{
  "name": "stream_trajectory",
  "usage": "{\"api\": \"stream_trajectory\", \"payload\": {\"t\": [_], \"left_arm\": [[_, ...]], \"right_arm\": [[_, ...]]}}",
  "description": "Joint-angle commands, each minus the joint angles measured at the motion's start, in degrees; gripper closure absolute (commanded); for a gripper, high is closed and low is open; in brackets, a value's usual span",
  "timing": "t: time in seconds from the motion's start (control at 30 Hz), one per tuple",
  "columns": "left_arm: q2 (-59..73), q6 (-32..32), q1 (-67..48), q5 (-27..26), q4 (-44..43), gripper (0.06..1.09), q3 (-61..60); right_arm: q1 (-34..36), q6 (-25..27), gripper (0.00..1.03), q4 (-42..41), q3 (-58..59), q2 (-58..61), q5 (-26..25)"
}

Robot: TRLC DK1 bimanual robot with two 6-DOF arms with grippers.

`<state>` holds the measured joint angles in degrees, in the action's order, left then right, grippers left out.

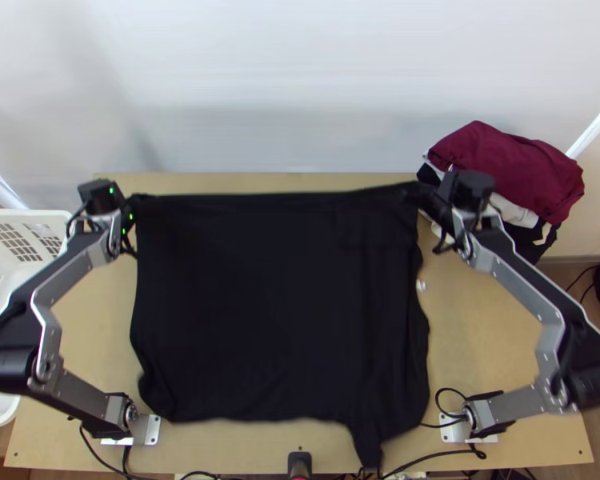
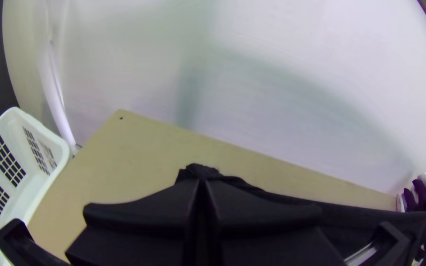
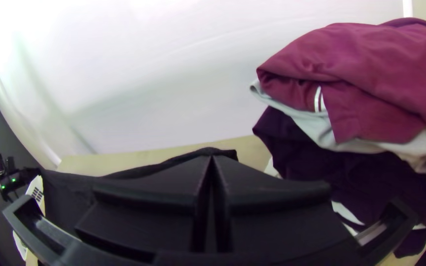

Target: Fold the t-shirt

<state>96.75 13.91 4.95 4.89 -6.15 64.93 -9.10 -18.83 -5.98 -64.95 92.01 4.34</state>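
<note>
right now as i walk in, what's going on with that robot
The robot's left claw and right claw hold a black t-shirt spread wide over the table, each gripping one end of its far edge. That edge is nearly straight between them; the near edge is uneven. It isn't folded up yet. A pile of other clothes sits beside the right claw.

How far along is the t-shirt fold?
Done: the black shirt looks spread wide.
In hand: the left gripper and right gripper pinch its far edge, stretched between them.
Left to do: seemingly all the folding; the near edge lies uneven.
</note>
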Motion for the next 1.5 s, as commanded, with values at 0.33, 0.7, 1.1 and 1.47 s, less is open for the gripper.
{"api": "stream_trajectory", "payload": {"t": [0.33, 0.7, 1.1, 1.47], "left_arm": [[16.01, -0.90, 1.38, -0.23, 4.83, 1.04, 22.53], [23.75, -0.90, 2.70, -0.23, 10.37, 1.04, 35.09], [26.82, 0.77, 3.49, -2.34, 22.32, 1.04, 43.97], [18.04, -1.96, 3.22, -9.19, 40.08, 1.04, 43.88]], "right_arm": [[1.63, -0.33, 1.00, 3.96, -19.87, 16.45, -0.38], [1.46, -0.33, 1.00, 7.82, -29.97, 23.31, -0.38], [1.11, -3.58, 1.00, 18.72, -40.52, 28.58, -0.38], [1.37, -3.76, 1.00, 37.71, -47.82, 27.88, 3.57]]}}
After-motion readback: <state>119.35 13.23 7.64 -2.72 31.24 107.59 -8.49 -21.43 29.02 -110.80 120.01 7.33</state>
